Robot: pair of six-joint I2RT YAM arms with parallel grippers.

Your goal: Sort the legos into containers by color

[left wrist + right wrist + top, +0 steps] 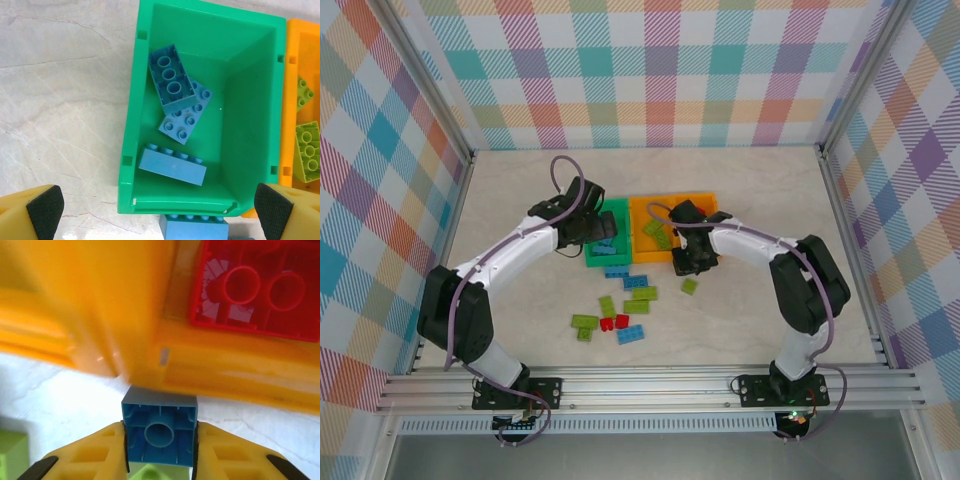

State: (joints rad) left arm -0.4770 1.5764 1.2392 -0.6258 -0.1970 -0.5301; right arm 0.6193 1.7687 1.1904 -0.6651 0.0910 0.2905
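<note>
Pale marbled worktop (520, 200) under everything. At its middle, three bins in a row, walls touching: green bin (592, 260) on the left, then middle orange bin (638, 205), then right orange bin (706, 198).

Left arm (510, 255) stretched over the green bin. Left jaws spread to full width, pads (45, 206) far apart, nothing between them, above the bin's near wall. Right arm (760, 245) bent toward the near side of the orange bins. Right jaws closed against both sides of a blue brick (159, 412), its hollow underside toward the wrist camera, just beside the outer walls of the orange bins where the two meet. Lifted or resting on the worktop: cannot tell.

Inside the green bin: three blue bricks (172, 167), two of them overlapping. Just outside its near wall: another blue brick (195, 229). Inside the middle orange bin: lime green bricks (309, 150). Inside the right orange bin: a red brick (250, 285), underside up. Scattered on the worktop in front of the bins: loose lime green bricks (607, 305), loose blue bricks (629, 335), loose red bricks (621, 320).
</note>
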